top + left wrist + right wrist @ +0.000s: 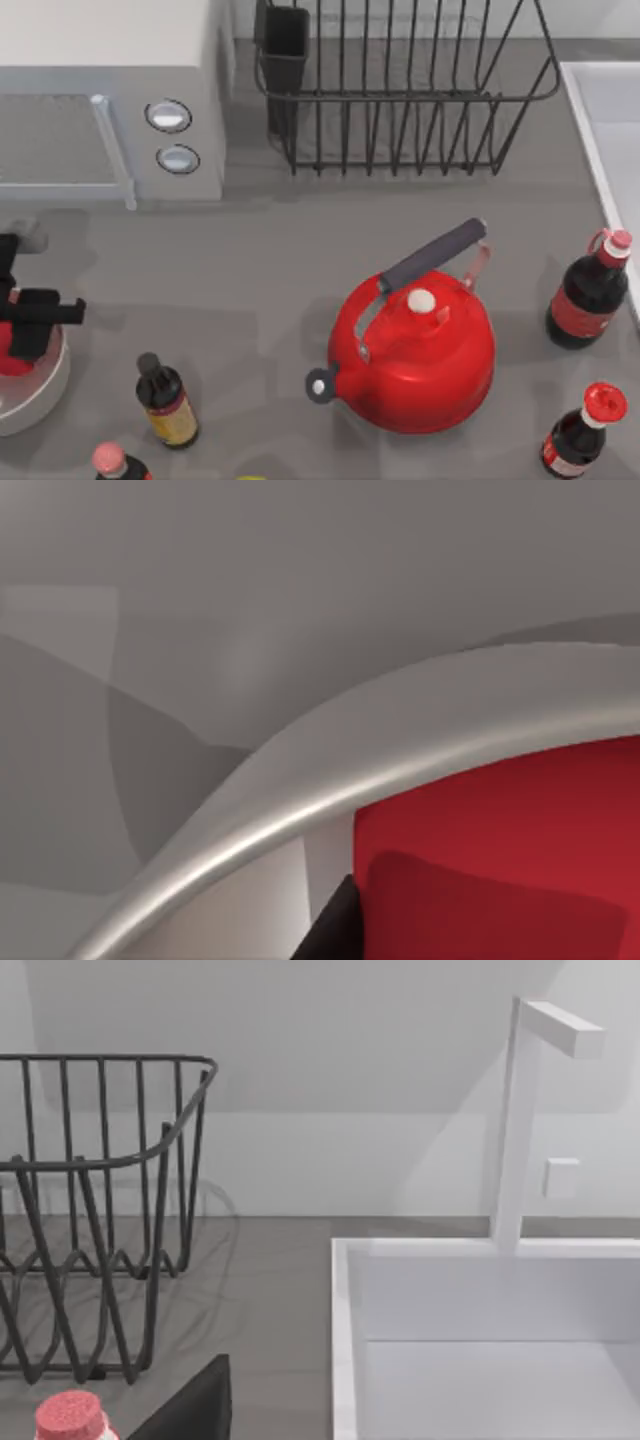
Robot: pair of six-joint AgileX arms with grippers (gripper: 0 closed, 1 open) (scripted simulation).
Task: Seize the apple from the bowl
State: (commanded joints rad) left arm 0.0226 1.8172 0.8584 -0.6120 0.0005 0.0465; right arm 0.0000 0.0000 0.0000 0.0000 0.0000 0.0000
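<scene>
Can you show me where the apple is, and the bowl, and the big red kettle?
apple (500,820): left wrist view, on its red side.
bowl (40,395): top view, on its white outer rim.
kettle (425,365): top view, on its red body.

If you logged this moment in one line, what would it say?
left hand: down in bowl at apple | grip: unclear | right arm: parked by sink
</scene>
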